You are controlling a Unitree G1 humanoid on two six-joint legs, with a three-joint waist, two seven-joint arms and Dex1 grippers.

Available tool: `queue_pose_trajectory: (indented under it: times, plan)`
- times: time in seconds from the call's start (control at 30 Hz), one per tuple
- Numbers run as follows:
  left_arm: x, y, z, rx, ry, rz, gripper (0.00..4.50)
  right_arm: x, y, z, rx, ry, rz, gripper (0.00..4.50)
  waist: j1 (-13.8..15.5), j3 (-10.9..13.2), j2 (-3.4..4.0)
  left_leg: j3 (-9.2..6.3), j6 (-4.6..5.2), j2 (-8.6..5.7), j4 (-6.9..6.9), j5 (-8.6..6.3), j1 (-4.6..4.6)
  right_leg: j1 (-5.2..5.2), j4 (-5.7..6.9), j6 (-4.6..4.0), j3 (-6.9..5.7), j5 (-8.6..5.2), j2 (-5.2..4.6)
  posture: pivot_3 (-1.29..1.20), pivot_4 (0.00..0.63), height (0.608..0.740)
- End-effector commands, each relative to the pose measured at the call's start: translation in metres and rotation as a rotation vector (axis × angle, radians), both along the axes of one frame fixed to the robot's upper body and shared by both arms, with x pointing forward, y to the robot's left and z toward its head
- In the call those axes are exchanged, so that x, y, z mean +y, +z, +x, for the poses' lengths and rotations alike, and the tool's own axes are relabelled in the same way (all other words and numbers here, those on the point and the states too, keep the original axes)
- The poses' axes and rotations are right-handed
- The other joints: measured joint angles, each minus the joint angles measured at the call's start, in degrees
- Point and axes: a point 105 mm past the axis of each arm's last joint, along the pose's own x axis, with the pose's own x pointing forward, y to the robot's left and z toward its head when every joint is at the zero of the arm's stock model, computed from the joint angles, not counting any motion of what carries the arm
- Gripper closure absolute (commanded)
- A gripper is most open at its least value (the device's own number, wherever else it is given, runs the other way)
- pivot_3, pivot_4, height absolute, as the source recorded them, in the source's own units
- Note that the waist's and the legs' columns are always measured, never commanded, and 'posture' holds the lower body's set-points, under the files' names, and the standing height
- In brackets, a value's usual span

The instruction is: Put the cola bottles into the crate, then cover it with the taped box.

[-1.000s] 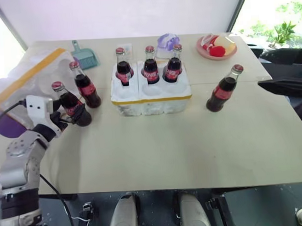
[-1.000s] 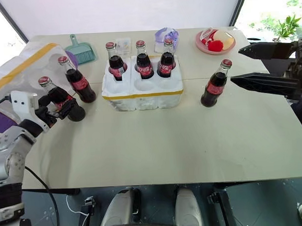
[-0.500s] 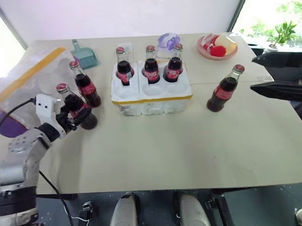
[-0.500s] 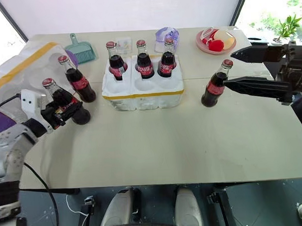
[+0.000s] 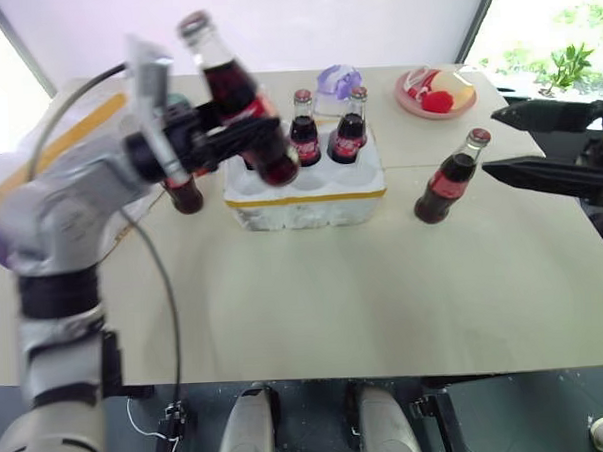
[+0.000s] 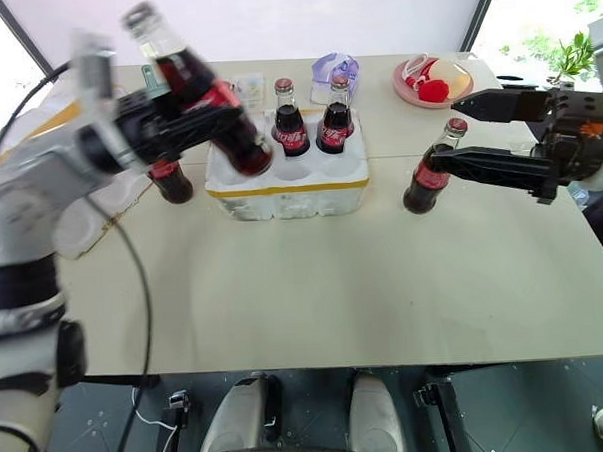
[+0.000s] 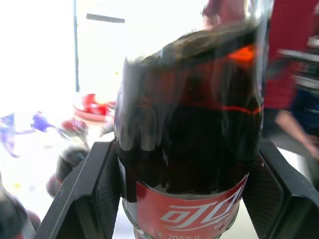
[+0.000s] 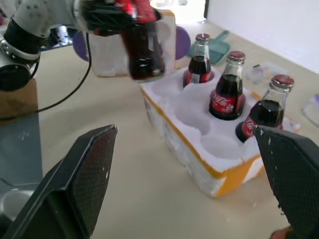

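I carry a cola bottle (image 6: 191,91), pinched in my left claw (image 6: 182,121) and tilted, above the crate (image 6: 285,187) on the worktop (image 6: 314,285), heading for an empty well, while my right claw (image 6: 457,129) waits spread beside another bottle (image 6: 429,170).

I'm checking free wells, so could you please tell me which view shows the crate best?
The right wrist view: the crate shows three empty front wells beside three seated bottles. In both eye views, the lifted bottle in the left gripper hides its left end.
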Motion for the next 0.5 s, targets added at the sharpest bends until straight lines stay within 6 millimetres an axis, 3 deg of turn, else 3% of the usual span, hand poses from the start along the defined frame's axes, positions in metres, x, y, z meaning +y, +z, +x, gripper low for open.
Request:
queue_pose_trajectory:
  times: [0.03,0.23,0.5]
  plan:
    - [-0.014,0.009,0.021,-0.105,0.092,0.058,1.84,0.006,0.01,-0.012,-0.067,0.012,-0.009,0.0,-0.2,0.0,0.0,0.01,0.0,0.0,-0.03,0.0,-0.01,-0.04,0.0,0.0,0.01,0.0,0.0,0.0,0.15,0.736]
    - [-0.039,-0.007,0.026,-0.09,0.011,0.094,1.84,0.005,0.015,-0.011,-0.087,-0.02,0.012,0.0,-0.1,0.1,-0.01,0.05,0.02,0.01,-0.14,-0.01,-0.12,-0.24,-0.05,0.01,0.03,-0.01,0.01,0.0,0.15,0.736]
    - [-0.053,-0.045,0.028,-0.066,-0.033,0.269,1.84,0.005,0.002,-0.007,-0.073,-0.047,0.023,0.0,0.0,0.1,-0.01,0.04,0.02,0.0,-0.03,-0.01,-0.12,-0.18,-0.02,0.01,0.04,0.0,0.0,0.0,0.15,0.736]
